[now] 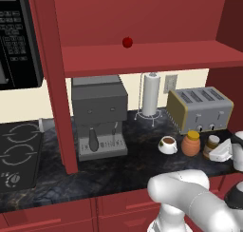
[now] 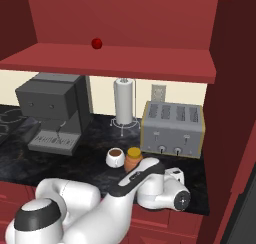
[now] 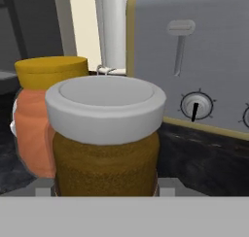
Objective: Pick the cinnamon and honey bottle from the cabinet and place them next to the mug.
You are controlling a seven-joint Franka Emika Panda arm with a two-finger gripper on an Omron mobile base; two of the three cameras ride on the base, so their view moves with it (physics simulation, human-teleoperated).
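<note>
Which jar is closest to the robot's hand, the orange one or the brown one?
The cinnamon, brown with a grey cap, sits right at the end effector. The orange honey bottle with the yellow lid stands behind it.

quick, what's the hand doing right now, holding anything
Hand: around the cinnamon jar on the counter beside the honey jar; whether it is clamped cannot be told.

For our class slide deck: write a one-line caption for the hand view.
Grey-capped brown cinnamon jar up close, orange ribbed honey bottle behind-left, silver toaster beyond.
</note>
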